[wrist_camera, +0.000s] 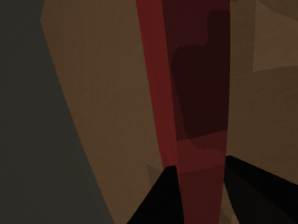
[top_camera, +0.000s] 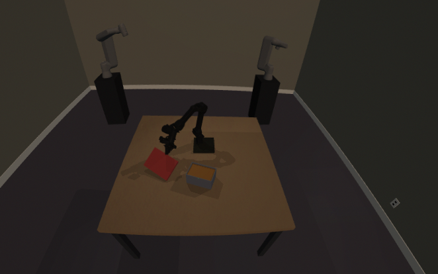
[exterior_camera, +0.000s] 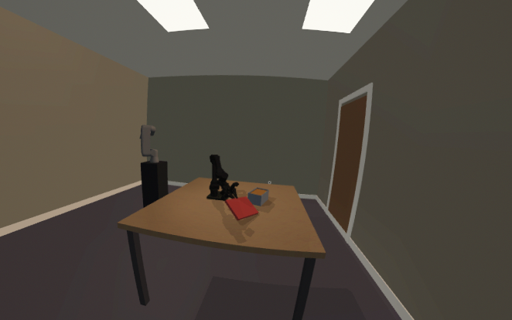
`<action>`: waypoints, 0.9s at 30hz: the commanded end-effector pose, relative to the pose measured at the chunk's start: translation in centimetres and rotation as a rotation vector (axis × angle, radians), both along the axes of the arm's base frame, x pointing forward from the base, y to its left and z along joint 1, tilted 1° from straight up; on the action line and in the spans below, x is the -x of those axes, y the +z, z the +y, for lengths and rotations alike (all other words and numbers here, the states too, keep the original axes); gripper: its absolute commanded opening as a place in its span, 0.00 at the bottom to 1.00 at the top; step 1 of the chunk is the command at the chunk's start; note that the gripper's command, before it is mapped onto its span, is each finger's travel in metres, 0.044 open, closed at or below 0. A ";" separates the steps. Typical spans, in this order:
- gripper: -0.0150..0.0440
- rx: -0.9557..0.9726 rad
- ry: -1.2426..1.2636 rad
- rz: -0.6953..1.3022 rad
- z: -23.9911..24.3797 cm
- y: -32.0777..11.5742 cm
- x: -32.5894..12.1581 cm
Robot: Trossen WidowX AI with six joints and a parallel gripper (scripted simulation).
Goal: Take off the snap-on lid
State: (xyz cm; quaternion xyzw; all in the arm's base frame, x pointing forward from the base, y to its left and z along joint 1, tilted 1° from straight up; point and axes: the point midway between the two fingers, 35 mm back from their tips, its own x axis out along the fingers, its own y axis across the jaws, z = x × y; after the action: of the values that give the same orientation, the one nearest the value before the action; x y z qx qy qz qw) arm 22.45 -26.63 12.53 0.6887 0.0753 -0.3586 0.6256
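"What is the top view showing?"

"The storage box (top_camera: pixel 199 182) (exterior_camera: pixel 254 199) is standing uncovered on the desk (top_camera: pixel 231 212) (exterior_camera: pixel 174 224) (wrist_camera: pixel 95 100), with an orange fill (top_camera: pixel 202 172) (exterior_camera: pixel 259 192) showing inside. The red lid (top_camera: pixel 161 164) (exterior_camera: pixel 241 208) (wrist_camera: pixel 202 95) is hanging at a slant to the left of the box, well off it."

"And the arm?"

"The black arm (top_camera: pixel 186 119) (exterior_camera: pixel 215 166) is rising from its base plate (top_camera: pixel 210 149), behind the box, and bending down so that the tool (top_camera: pixel 167 152) (exterior_camera: pixel 236 196) (wrist_camera: pixel 198 171) is meeting the lid's far edge. Two grey arms (top_camera: pixel 110 53) (top_camera: pixel 264 53) are standing far behind the box."

"What about the exterior view?"

"There the lid is sloping in front of the box and to its left, partly overlapping it in the view. I can't tell whether a corner is touching the desk. The black arm is standing to the left of the box."

"Is the wrist view settling the grip?"

"Yes, the tool is gripping the lid, its dark fingers closing on both faces. The box isn't showing here, so I'm placing nothing by it."
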 end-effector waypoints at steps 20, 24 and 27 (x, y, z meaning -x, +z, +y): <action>0.25 -0.030 0.001 0.019 0.4 -3.0 0.1; 0.25 -0.030 0.001 0.019 0.3 -3.3 0.1; 0.25 -0.030 0.001 0.019 0.3 -3.6 0.1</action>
State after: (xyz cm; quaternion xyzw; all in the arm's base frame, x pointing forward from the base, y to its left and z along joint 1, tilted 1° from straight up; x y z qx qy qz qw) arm 22.47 -26.64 10.06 0.6905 0.0782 -0.3596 0.6227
